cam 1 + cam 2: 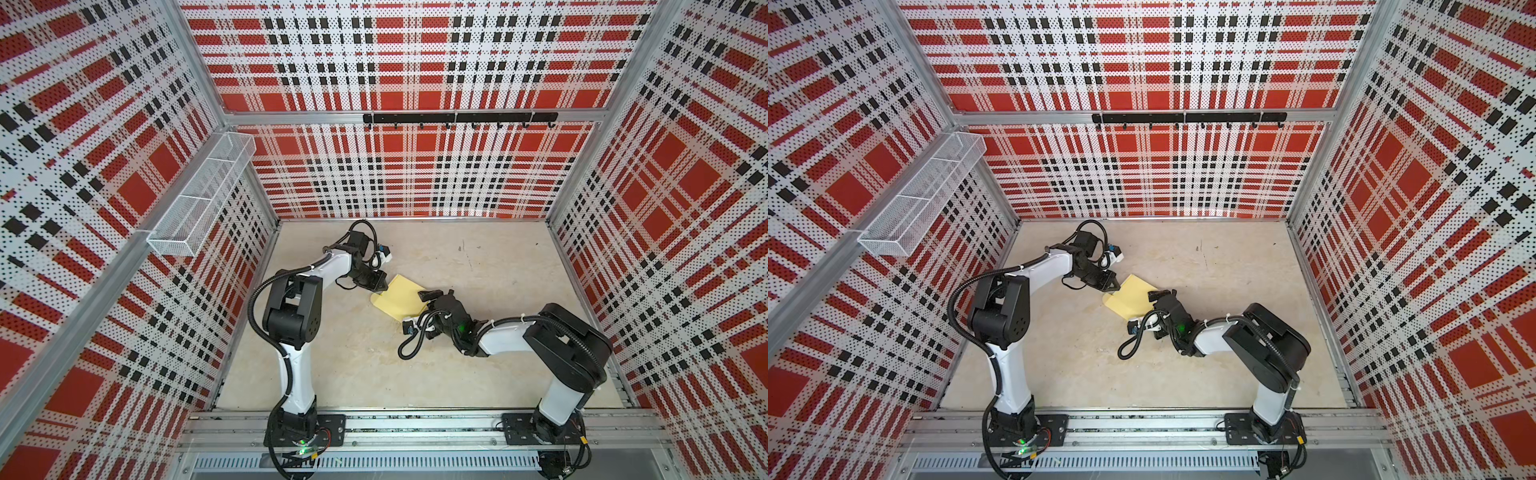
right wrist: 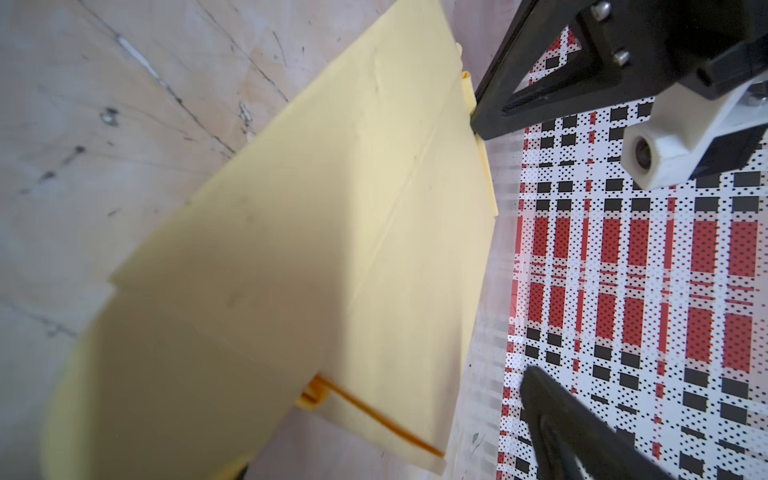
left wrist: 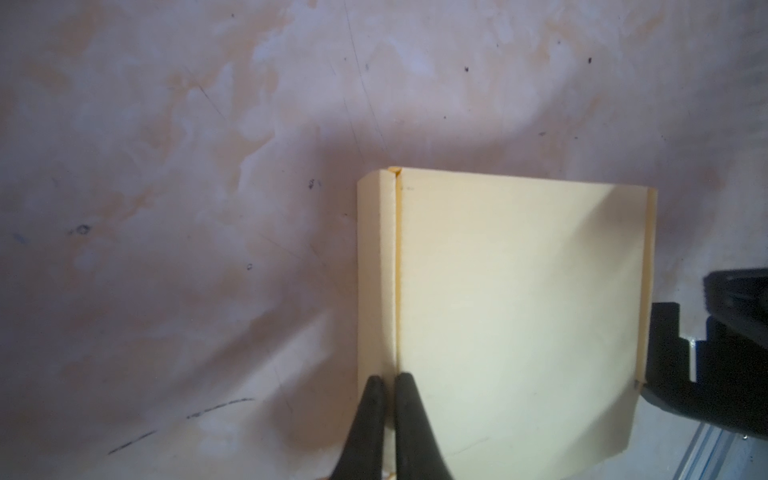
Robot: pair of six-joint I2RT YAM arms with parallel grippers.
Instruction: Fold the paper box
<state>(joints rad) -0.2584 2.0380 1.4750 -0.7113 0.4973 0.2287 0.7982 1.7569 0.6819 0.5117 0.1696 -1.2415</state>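
The paper box (image 1: 400,297) lies near the middle of the bench (image 1: 498,270), between both arms. It looks light, thin and easy to crease, so I think it slides when pushed. The left tool (image 3: 386,380) is clenched on a folded edge, a sensible place to hold, and the right tool (image 1: 424,296) stands released just beside the opposite edge.

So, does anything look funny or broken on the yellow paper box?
No tears that I can see. The paper box lies crooked to the table edges, and its rounded end flap seems to curl up instead of lying flat. The table has dark scratches.
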